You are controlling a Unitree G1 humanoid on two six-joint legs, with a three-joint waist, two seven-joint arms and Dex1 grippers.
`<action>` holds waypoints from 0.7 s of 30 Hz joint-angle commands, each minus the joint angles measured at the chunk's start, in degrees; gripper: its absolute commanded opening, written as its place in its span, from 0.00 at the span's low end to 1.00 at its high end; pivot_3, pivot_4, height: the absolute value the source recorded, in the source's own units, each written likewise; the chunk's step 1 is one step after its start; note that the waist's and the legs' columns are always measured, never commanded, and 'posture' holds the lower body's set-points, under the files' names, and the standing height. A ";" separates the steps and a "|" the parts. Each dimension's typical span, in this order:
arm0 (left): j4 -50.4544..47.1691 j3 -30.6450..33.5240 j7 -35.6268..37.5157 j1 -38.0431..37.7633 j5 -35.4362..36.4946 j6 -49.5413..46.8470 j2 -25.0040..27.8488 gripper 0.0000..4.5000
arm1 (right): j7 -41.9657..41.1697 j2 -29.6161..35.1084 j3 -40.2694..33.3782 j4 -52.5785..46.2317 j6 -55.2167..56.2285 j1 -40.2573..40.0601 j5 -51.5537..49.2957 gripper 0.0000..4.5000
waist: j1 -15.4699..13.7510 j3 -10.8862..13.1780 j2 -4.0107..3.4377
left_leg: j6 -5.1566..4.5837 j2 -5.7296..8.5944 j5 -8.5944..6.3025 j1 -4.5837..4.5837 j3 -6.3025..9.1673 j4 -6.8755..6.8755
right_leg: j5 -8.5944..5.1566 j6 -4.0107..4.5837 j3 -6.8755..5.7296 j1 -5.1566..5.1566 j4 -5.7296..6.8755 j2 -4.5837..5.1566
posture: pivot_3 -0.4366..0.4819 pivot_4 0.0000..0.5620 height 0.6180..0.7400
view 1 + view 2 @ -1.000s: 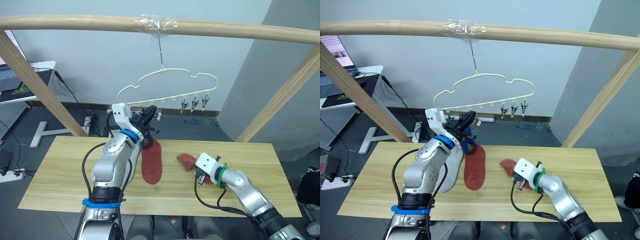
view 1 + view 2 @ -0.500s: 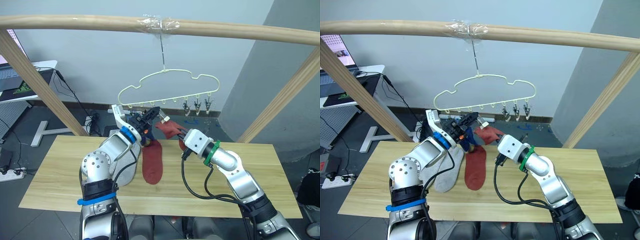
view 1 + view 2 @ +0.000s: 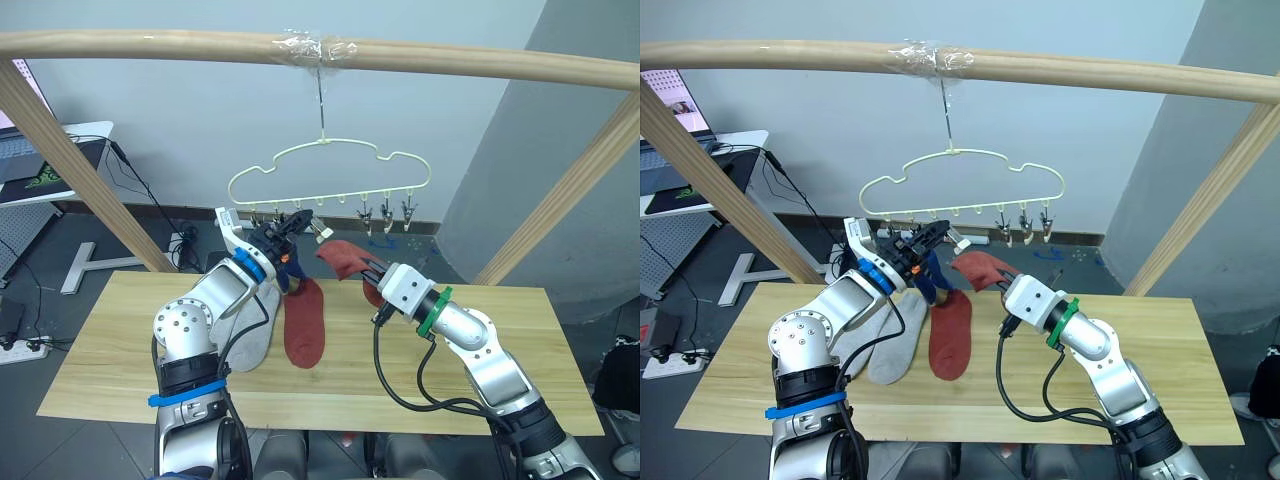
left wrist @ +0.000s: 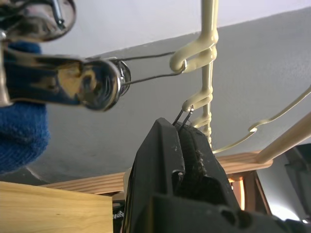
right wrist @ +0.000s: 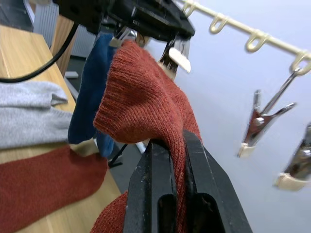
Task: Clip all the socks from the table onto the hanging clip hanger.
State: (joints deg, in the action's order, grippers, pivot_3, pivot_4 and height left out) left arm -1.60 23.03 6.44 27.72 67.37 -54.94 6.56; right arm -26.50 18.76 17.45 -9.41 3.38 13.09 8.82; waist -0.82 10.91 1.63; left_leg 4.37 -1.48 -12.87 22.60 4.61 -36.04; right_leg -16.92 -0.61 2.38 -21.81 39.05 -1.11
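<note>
On the table (image 3: 120, 380), near the middle of its width, a rust red sock (image 3: 303, 325) lies flat with its length running toward the far edge. Just beside it, toward the left end, lie two light grey socks (image 3: 883, 345), touching each other. Above the far edge, the right pincer (image 5: 176, 145) is pressed together on a second rust red sock (image 3: 343, 259), which is lifted clear of the table with its cuff raised toward the left pincer (image 3: 292, 222). That left pincer is pinched on a metal clip (image 4: 183, 115) of the clip hanger (image 3: 330, 168). A blue sock (image 3: 928, 278) hangs just beside it, held by a neighbouring clip. The hanger hangs by its hook from the wooden bar (image 3: 480, 60) overhead. Three bare clips (image 3: 387, 212) hang toward its right end.
</note>
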 commanded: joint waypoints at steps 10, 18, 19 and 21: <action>-2.05 -1.96 -1.46 -1.10 4.92 -1.33 -0.48 0.00 | 0.92 -3.01 -0.43 0.06 0.93 2.90 -0.38 0.00 | -0.06 0.00 0.00 | 0.00 0.00 0.00 0.00 0.00 0.00 | 0.00 0.00 0.00 0.00 0.00 0.00 | 0.58 0.27 1.00; -3.47 -3.68 0.98 -2.50 2.94 1.05 1.30 0.12 | 0.88 -3.69 -0.59 1.26 0.46 4.00 -0.19 0.00 | -0.25 0.00 0.00 | 0.00 -0.01 0.00 0.05 0.01 0.01 | 0.00 0.01 0.00 -0.03 -0.02 0.03 | 0.58 0.28 1.00; -3.40 -3.46 0.80 -2.46 3.62 1.01 1.21 0.18 | 0.85 -3.77 -0.57 1.34 0.27 4.02 -0.24 0.00 | -0.29 0.00 0.00 | 0.00 -0.02 0.00 0.05 0.01 0.01 | 0.00 0.01 0.00 -0.03 -0.02 0.05 | 0.58 0.28 1.00; -3.84 -3.38 0.66 -2.43 3.93 0.93 1.54 0.32 | 0.69 -3.94 -0.58 1.35 -0.34 3.84 -0.52 0.00 | -0.40 0.01 0.01 | 0.00 -0.02 0.00 0.08 0.02 0.00 | 0.01 0.01 -0.01 -0.06 -0.02 0.05 | 0.59 0.28 1.00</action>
State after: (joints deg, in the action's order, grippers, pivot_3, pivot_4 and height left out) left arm -3.64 19.48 6.87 24.94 69.87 -54.36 7.76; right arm -25.95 15.14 17.45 -7.11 2.91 16.64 8.91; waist -1.22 10.92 1.64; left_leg 4.37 -1.49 -12.87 22.69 4.63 -36.04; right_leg -16.91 -0.60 2.37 -21.86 39.04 -1.05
